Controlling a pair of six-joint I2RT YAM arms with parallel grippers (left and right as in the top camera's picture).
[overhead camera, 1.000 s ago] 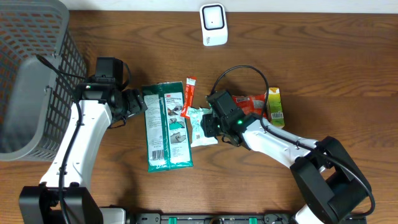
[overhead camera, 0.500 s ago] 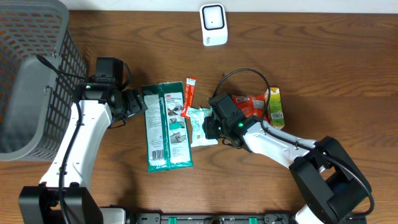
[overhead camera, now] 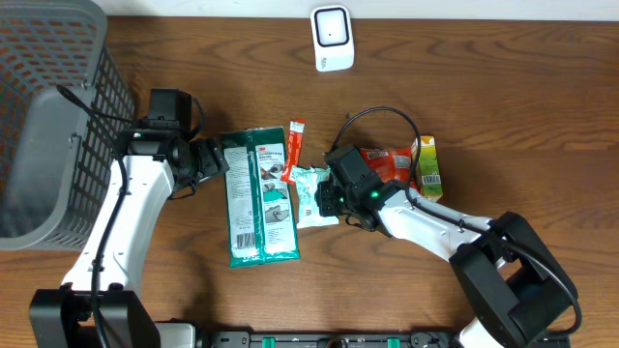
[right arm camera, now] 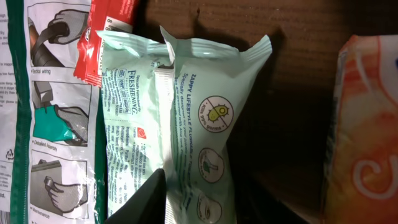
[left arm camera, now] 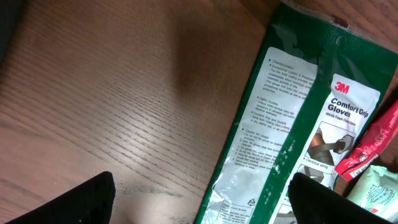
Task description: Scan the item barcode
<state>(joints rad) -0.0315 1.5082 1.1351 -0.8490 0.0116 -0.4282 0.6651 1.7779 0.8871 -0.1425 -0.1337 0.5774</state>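
**Right jaws over wipes pkt, scanner at far edge of table**

Nearest the arm bases, a green 3M glove pack [overhead camera: 259,198] lies flat on the wooden table [overhead camera: 542,116], its long side running away from the robot. Just right of it and touching its edge lies the pale-mint wipes pkt [right arm camera: 186,124], flat, seamed side up. The right jaws sit over that pkt's right part. The wrist view shows only one dark fingertip [right arm camera: 154,198] above the wrapper, so can't tell if they grip it, but they stand part open.

The left jaws, at the glove pack's upper-left edge, stand wide w/ nothing held. Both fingertips [left arm camera: 74,199] sit low in the wrist view, w/ bare table and the pack's edge btwn them.

A little farther off, a red sachet [overhead camera: 293,150] lies tilted, its lower end overlapping the glove pack and the wipes pkt. An orange-red pouch [overhead camera: 387,159] sits behind the right arm, w/ a green-yellow carton [overhead camera: 427,166] just beside it. A grey mesh basket [overhead camera: 48,116] fills the left side.

Farthest, at the table's back edge and well apart from the wipes pkt, is the white scanner [overhead camera: 331,39].
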